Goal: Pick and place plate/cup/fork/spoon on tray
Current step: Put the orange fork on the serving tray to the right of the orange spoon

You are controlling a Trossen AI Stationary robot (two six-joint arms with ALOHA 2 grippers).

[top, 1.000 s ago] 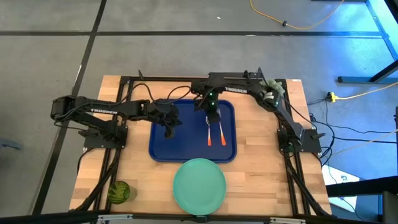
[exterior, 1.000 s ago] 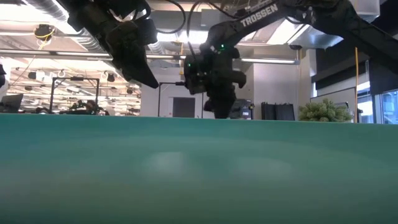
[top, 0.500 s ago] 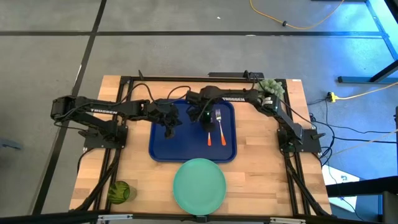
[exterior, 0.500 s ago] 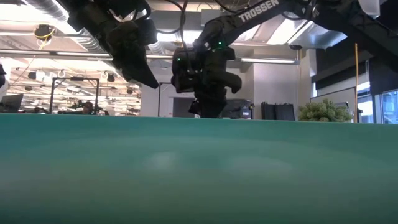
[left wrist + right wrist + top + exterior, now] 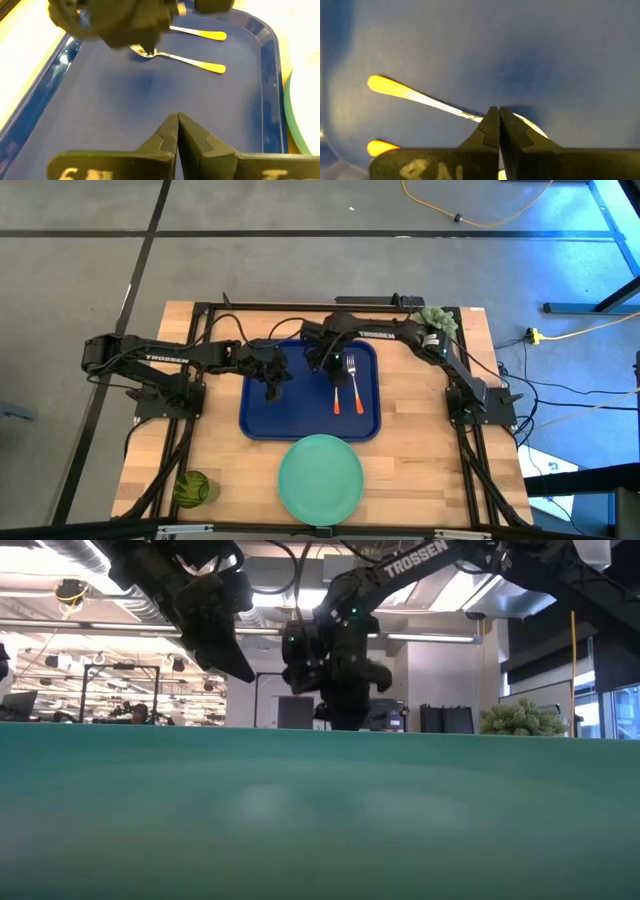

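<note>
Right tool (image 5: 327,358) is still over the cutlery.
Both tools clenched empty; left tool (image 5: 272,390) hovers over tray (image 5: 262,420); fork (image 5: 353,381) and spoon (image 5: 338,394) lie in it.

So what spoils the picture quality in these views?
Low view: the plate sits right at the lens, an out-of-focus green band filling the lower half and hiding the tray. Right wrist view: soft focus, the spoon handle glares bright yellow. High view: sharp, with blue light spilling across the floor at the upper right.
</note>
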